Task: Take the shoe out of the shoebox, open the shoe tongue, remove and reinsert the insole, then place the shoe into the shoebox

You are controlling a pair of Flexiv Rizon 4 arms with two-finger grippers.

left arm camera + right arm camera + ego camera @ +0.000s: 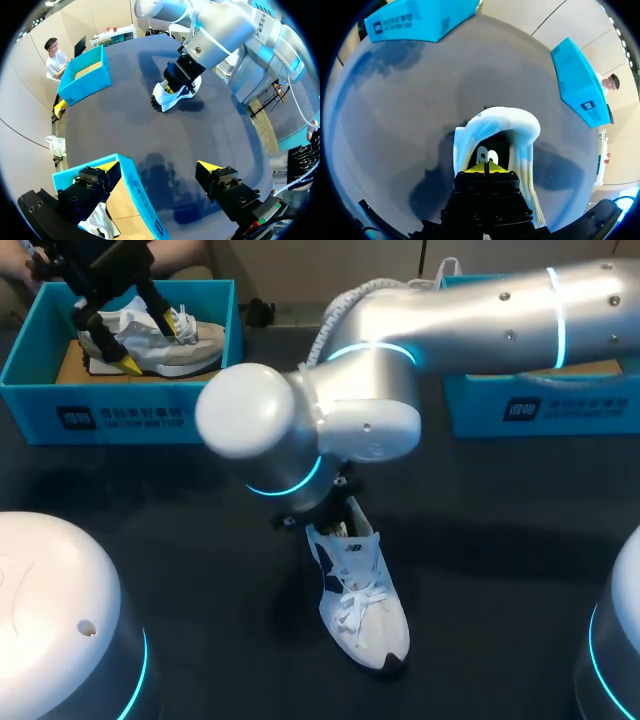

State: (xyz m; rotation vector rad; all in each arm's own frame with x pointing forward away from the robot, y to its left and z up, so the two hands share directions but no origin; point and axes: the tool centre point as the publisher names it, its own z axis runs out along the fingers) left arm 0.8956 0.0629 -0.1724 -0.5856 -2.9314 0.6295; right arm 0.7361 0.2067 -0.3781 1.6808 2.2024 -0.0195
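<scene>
The right end effector [485, 167], clenched, sits in the heel opening of the white shoe [362, 605] lying on the table [480, 540]. Far left, the left end effector [158, 345] hangs released, fingers spread, over a blue shoebox [120, 420] holding a second shoe [190, 352].

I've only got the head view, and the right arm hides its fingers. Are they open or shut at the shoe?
Observer: Shut; the right gripper has its tips together at the opening of the shoe.
Operator: Holding the insole?
Observer: Can't tell; nothing shows between the tips.
Operator: Is the left gripper touching the boxed shoe?
Observer: No; it hangs open above the box, nothing between its fingers.
</scene>
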